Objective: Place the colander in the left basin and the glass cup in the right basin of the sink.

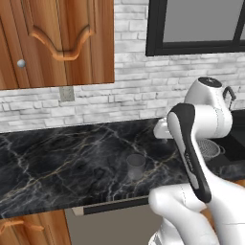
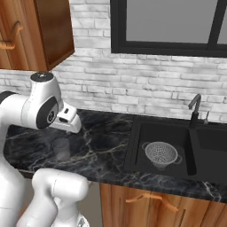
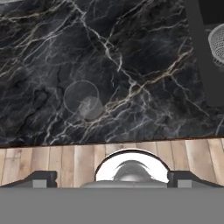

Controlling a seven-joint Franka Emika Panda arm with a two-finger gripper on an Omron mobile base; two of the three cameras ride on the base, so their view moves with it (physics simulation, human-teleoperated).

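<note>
- Gripper (image 3: 112, 186) jaws were seen spread wide with nothing between them, raised well above the surface (image 3: 144, 57); the glass cup (image 3: 83, 99) was looked down upon from the hand view, apart from the fingers and not yet touched.
- The colander (image 2: 161, 154) was seen resting upright in the left basin (image 2: 146, 133) of the sink (image 2: 133, 166); that half of the task was judged done.
- The glass cup (image 1: 136, 166) was seen standing upright on the dark marble surface near its front edge, well apart from the sink; in the right base view the cup (image 2: 61, 149) was found just below the arm's wrist.
- The step in hand was judged to be the approach to the glass cup; a descent over it, with the jaws brought down on either side of its wall, was thought to be called for, followed by a closing, a lift and a carry across to the right basin (image 2: 213, 137).
- The faucet (image 2: 194, 111) was noted at the back edge by the divider; the colander and the faucet were judged to lie along the carry path and to need clearing; the translucent cup was judged easy to tip or slip; a wooden cabinet (image 1: 57, 43) and a window (image 2: 168, 26) were seen above, out of the way.
</note>
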